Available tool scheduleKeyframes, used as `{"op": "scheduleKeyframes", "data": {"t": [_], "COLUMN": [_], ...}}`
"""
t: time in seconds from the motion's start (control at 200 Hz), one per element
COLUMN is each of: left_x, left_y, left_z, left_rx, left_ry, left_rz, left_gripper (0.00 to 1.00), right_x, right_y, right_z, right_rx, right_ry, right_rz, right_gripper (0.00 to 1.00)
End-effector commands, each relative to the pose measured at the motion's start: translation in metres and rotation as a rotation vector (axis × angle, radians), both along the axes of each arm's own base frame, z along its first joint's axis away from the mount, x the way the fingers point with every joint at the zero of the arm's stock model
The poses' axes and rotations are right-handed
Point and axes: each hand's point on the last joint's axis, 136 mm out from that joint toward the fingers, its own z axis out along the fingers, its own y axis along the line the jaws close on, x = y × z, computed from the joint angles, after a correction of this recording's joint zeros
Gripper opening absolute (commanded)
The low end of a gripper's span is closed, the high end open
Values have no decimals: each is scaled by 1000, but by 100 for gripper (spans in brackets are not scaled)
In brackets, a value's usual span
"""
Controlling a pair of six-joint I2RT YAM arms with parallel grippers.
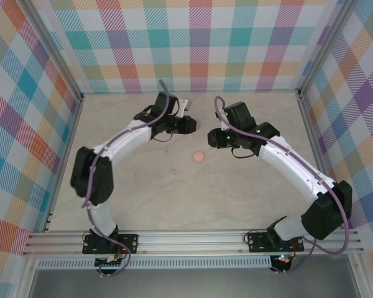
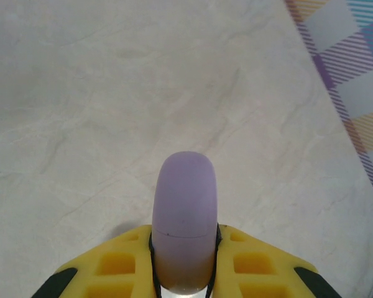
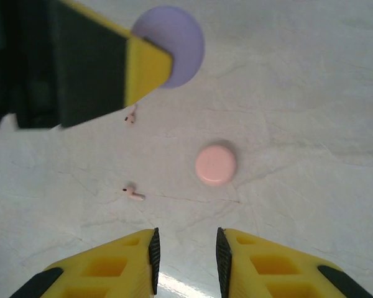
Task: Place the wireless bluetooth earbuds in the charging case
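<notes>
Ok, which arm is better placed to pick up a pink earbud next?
Right: the right gripper hangs open and empty over a pink earbud; the left gripper is shut on the purple case.

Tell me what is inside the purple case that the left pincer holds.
Its inside cannot be seen: the purple case looks shut, gripped edgewise by the left pincer, and its shell covers everything within. Two pink earbuds lie outside it, on the table.

Two earbuds [image 3: 134,194] lie on table [image 3: 298,93] beside case [image 3: 216,164].
</notes>
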Motion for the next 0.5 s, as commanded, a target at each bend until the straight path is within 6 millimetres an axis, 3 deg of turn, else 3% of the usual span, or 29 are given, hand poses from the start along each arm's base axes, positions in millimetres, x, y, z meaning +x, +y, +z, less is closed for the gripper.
{"op": "scheduleKeyframes", "data": {"t": [0.0,0.26,0.495], "left_x": [8,60,78], "left_y": [4,0,8], "left_z": [-31,-65,-99], "left_rx": [54,53,38], "left_ry": [156,229,308], "left_rz": [23,46,75], "left_gripper": [0,0,0], "right_x": [-9,-13,-11], "right_y": [-11,-9,-2], "right_z": [-11,-31,-37], "right_rx": [-39,-47,-44], "right_ry": [30,82,105], "right_rz": [-23,-15,11], "right_gripper": [32,33,33]}}
